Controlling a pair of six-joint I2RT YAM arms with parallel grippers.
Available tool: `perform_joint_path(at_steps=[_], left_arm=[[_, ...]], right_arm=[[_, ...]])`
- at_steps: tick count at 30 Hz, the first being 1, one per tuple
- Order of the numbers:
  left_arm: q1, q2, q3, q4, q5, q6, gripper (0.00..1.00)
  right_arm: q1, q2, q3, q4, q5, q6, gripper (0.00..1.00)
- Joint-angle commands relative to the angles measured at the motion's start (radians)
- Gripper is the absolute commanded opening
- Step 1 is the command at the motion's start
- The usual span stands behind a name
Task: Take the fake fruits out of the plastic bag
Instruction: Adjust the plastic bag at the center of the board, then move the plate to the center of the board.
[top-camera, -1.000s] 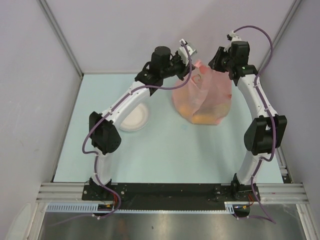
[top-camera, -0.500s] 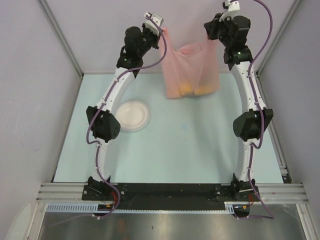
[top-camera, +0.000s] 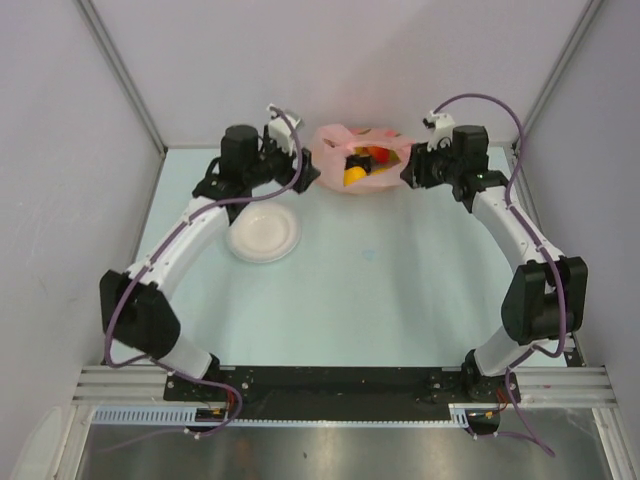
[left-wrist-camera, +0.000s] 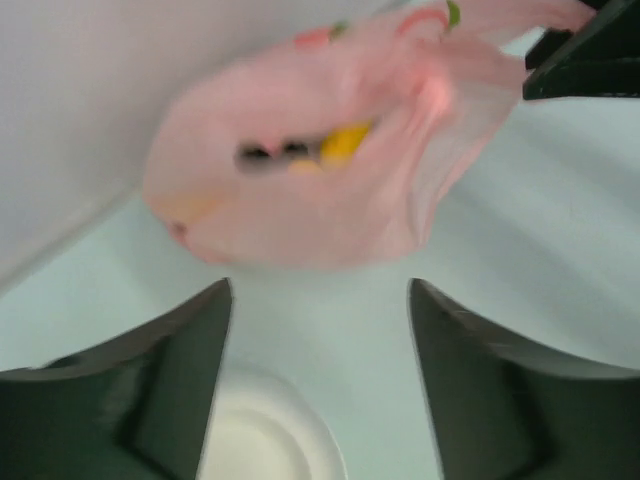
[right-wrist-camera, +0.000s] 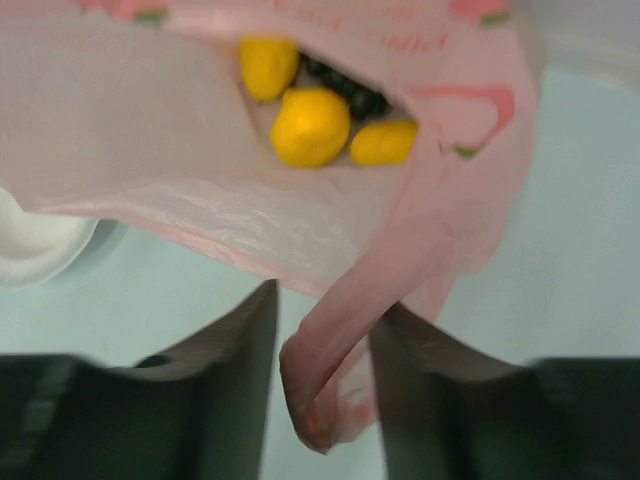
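Note:
The pink plastic bag (top-camera: 358, 165) lies on the table at the back, its mouth open. Inside it show yellow fake fruits (right-wrist-camera: 310, 125), a dark grape bunch (right-wrist-camera: 345, 85) and a red piece (top-camera: 378, 155). My left gripper (top-camera: 306, 172) sits just left of the bag, open, with nothing between its fingers (left-wrist-camera: 190, 380); the bag (left-wrist-camera: 320, 160) is ahead of it. My right gripper (top-camera: 408, 174) is at the bag's right side. Its jaws stand apart, and the bag's handle loop (right-wrist-camera: 345, 330) hangs loose between them, against the right finger (right-wrist-camera: 420, 390).
A small white round plate (top-camera: 263, 235) rests on the table left of the bag, under my left gripper (left-wrist-camera: 320, 290). Grey walls close in the back and both sides. The pale green tabletop (top-camera: 380, 280) stretches toward the arm bases.
The bag was held up in the air by both grippers. Both arms have come down, the bag now rests on the table, the left gripper has let go, and the right jaws have parted.

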Motion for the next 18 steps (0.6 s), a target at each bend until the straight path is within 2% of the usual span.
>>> perform_joint_path(at_steps=[1, 2, 4, 7, 8, 9, 10, 12, 15, 18], left_arm=[[0.007, -0.210, -0.179, -0.131, -0.058, -0.086, 0.88], [0.018, -0.243, -0.194, -0.151, -0.079, -0.072, 0.93], [0.047, -0.310, -0.217, -0.210, -0.159, -0.049, 0.93], [0.160, -0.331, -0.260, -0.244, -0.291, -0.105, 0.93], [0.239, -0.325, -0.279, -0.244, -0.306, -0.155, 0.93], [0.275, -0.301, -0.312, -0.238, -0.314, -0.174, 0.92], [0.332, -0.284, -0.328, -0.234, -0.328, -0.190, 0.92], [0.375, -0.236, -0.371, -0.213, -0.323, -0.228, 0.91], [0.442, -0.193, -0.418, -0.179, -0.294, -0.263, 0.89], [0.499, -0.137, -0.460, -0.123, -0.149, -0.297, 0.84]], right_arm=[[-0.004, -0.077, -0.010, -0.127, -0.047, -0.013, 0.55], [-0.012, -0.094, -0.010, -0.129, -0.038, -0.020, 0.58], [-0.017, -0.155, -0.010, -0.138, -0.033, -0.033, 0.67], [-0.021, -0.232, -0.008, -0.152, -0.055, -0.029, 0.76], [-0.015, -0.247, -0.008, -0.155, -0.062, -0.024, 0.77], [-0.009, -0.276, -0.008, -0.156, -0.068, -0.021, 0.85], [-0.001, -0.289, -0.007, -0.153, -0.070, -0.021, 0.89], [0.029, -0.309, 0.017, -0.144, -0.049, -0.007, 0.94], [0.063, -0.307, 0.105, -0.147, -0.024, 0.006, 0.95], [0.075, -0.292, 0.149, -0.171, -0.015, 0.011, 0.94]])
